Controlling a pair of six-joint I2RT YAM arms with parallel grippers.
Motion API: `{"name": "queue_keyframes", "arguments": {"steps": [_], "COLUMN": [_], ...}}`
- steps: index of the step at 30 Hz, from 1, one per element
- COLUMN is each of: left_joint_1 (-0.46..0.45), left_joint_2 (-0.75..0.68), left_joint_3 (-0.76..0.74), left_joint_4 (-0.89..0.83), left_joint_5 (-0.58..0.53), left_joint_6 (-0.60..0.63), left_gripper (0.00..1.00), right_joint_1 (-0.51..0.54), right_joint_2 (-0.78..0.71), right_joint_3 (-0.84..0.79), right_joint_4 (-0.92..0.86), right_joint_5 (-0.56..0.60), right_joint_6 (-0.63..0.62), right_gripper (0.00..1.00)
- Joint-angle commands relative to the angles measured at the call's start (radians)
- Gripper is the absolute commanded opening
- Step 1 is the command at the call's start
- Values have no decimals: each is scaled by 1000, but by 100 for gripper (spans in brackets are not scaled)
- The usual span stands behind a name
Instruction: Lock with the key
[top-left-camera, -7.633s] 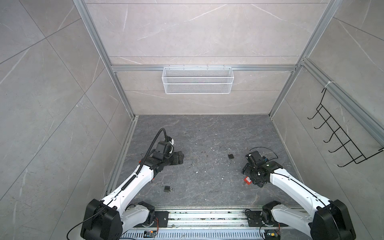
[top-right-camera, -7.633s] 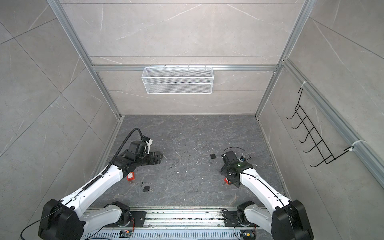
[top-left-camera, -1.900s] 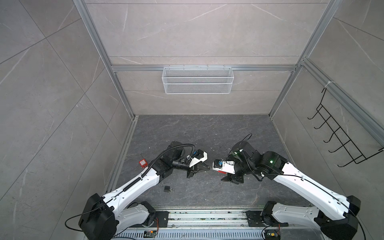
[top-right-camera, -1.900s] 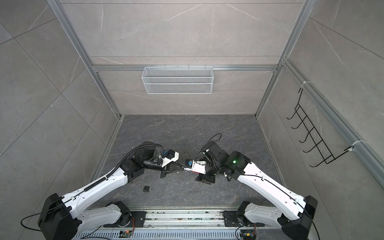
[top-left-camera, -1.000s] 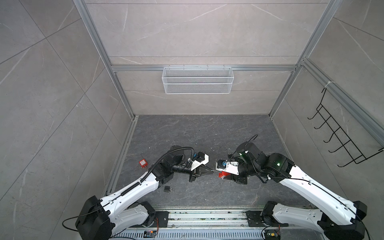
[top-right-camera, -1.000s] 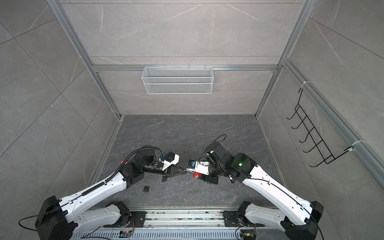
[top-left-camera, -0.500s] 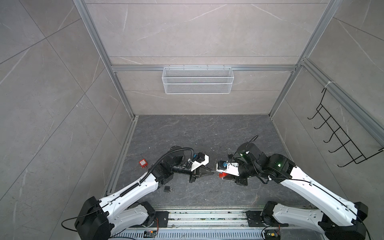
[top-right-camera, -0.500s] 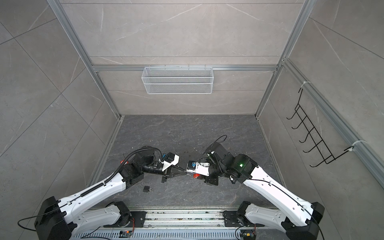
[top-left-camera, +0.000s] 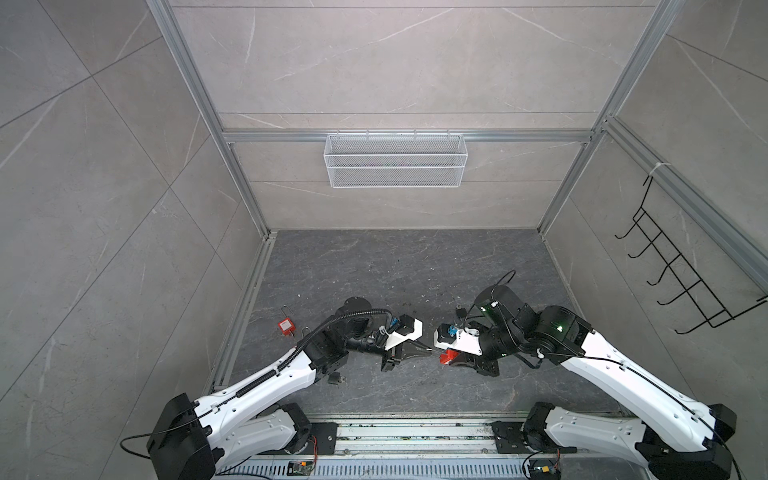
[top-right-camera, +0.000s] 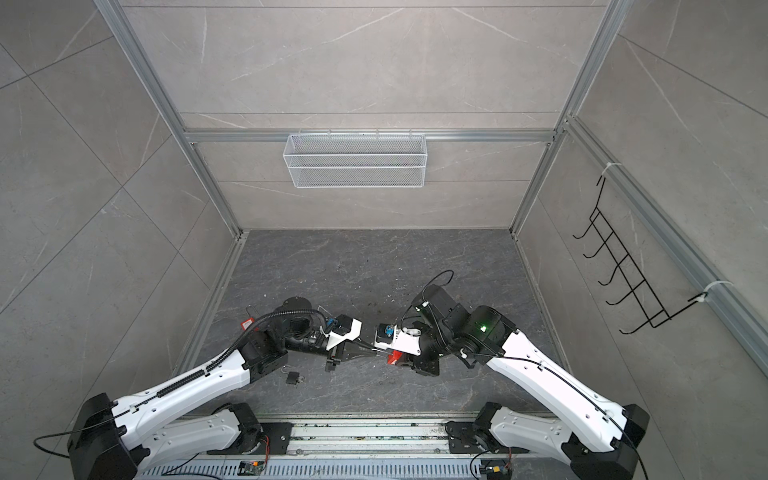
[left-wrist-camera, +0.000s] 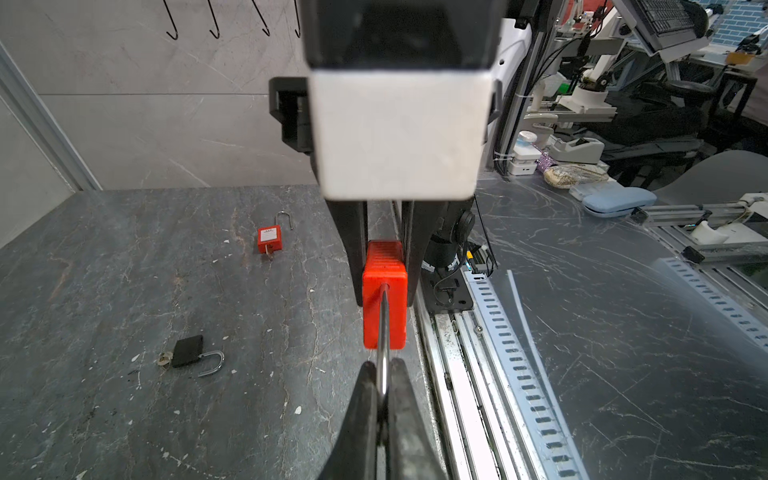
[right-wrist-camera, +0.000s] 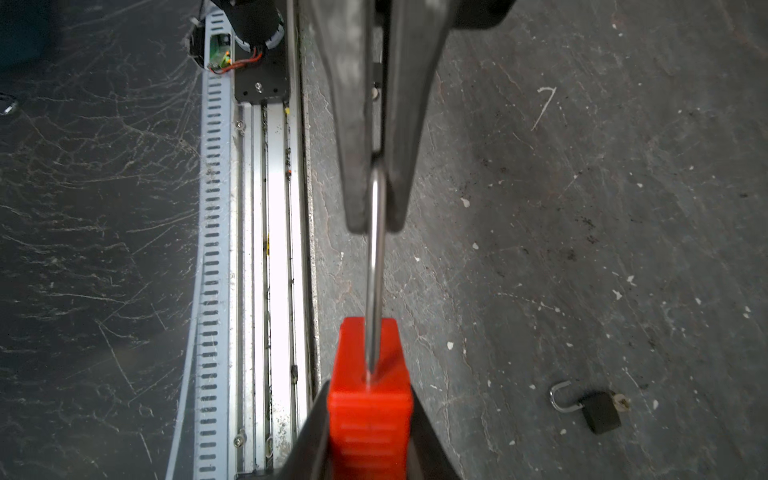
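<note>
Between the two arms, well above the floor, a red padlock (top-left-camera: 448, 356) (top-right-camera: 394, 357) hangs in the air. My right gripper (right-wrist-camera: 369, 395) (top-left-camera: 452, 360) is shut on its ribbed red body (right-wrist-camera: 368, 415). Its thin metal shackle (left-wrist-camera: 384, 332) (right-wrist-camera: 374, 270), seen edge-on, runs straight out of the body (left-wrist-camera: 384, 303) into my left gripper (left-wrist-camera: 383, 368) (top-left-camera: 430, 353), which is shut on it. The two grippers face each other tip to tip. The key of this padlock is hidden.
On the floor to the left lie a second red padlock (top-left-camera: 285, 325) (left-wrist-camera: 269, 237) with its shackle open and a black padlock (top-left-camera: 334, 378) (right-wrist-camera: 600, 411), also open. The arms' base rail (top-left-camera: 415, 432) runs along the front edge. A wire basket (top-left-camera: 395, 166) and a hook rack (top-left-camera: 681, 282) hang on the walls.
My right gripper's jaws have narrowed onto the red padlock's body. Both arms have risen and come together, with the left now clamped on the shackle.
</note>
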Motion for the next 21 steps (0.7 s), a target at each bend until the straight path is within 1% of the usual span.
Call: {"name": "queue_keyframes", "arguments": {"steps": [1, 7, 9, 12, 15, 21], "left_joint_1": [-13, -13, -13, -15, -15, -14], "left_joint_2": [-21, 14, 25, 46, 61, 71], "left_joint_3": [11, 17, 20, 19, -8, -42], "left_joint_4": [72, 89, 94, 103, 171, 266], "left_joint_5": [-45, -12, 4, 18, 11, -14], "left_joint_6": [43, -35, -60, -80, -113, -158], "left_gripper": [0, 0, 0, 0, 0, 0], "right_joint_1": [13, 13, 13, 13, 12, 14], "right_joint_2": [5, -21, -16, -19, -10, 35], "right_joint_3": [29, 2, 3, -1, -2, 20], "right_joint_4": [73, 175, 188, 240, 283, 236], "right_joint_5": [-91, 7, 13, -15, -44, -61], "right_joint_6": [-24, -47, -56, -42, -18, -10], "right_gripper": [16, 17, 16, 16, 17, 21]}}
